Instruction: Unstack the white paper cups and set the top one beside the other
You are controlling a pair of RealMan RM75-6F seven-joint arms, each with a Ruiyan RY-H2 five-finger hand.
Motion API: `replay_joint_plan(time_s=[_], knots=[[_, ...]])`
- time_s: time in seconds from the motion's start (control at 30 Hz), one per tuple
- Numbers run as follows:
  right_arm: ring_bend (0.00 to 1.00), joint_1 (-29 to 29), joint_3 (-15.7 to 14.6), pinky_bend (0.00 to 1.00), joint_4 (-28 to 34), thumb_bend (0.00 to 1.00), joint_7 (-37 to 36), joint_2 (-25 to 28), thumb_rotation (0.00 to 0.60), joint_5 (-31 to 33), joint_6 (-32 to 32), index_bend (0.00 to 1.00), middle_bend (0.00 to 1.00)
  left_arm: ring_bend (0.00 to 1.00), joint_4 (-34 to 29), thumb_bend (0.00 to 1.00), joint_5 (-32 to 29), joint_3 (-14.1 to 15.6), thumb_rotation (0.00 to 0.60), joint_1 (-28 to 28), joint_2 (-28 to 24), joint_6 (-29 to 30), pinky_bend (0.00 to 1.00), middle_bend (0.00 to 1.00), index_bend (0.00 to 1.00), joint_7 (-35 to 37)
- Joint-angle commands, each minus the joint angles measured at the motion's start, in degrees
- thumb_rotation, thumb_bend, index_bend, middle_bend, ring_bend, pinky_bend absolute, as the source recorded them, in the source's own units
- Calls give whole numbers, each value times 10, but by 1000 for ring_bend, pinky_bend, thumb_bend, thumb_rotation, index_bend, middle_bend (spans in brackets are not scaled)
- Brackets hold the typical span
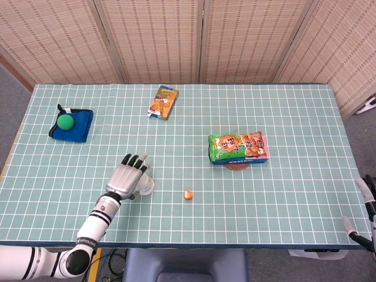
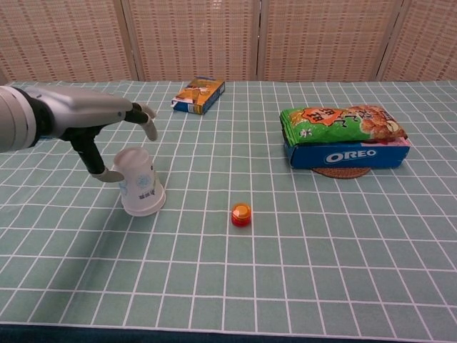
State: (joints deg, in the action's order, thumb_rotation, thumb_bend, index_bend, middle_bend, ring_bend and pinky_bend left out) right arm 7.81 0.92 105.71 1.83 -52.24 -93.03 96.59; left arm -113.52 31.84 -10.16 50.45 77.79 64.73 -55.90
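The white paper cups [image 2: 139, 183] stand mouth down as one stack at the front left of the table, also seen from above as a white rim [image 1: 145, 185]. My left hand [image 2: 100, 118] hovers over them with fingers apart. Its fingertips [image 2: 146, 121] reach past the stack's top, and the thumb [image 2: 107, 174] sits at the stack's upper left side. I cannot tell whether it touches. In the head view the left hand [image 1: 129, 176] covers part of the stack. My right hand [image 1: 365, 205] shows only partly at the right edge, off the table, holding nothing.
A small orange cap [image 2: 241, 214] lies just right of the cups. A green snack bag on an Oreo box [image 2: 346, 139] sits to the right. An orange box [image 2: 198, 94] lies at the back, and a green ball on a blue cloth [image 1: 70, 124] at the far left.
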Motion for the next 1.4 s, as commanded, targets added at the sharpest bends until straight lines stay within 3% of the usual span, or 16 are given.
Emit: replay_joint_plan(time_s=[0.03,1.4], knots=[[0,0,0,0,0,310,0,0,600,1,1,8,0,0,9,295,-4,6,600,7,0,-1,0,0,255,7],[0,-3,1,0,3,310,15,-3,600,10,-2,7,0,0,37,295,1,47,600,42,-14,-13,0,0,432,85]])
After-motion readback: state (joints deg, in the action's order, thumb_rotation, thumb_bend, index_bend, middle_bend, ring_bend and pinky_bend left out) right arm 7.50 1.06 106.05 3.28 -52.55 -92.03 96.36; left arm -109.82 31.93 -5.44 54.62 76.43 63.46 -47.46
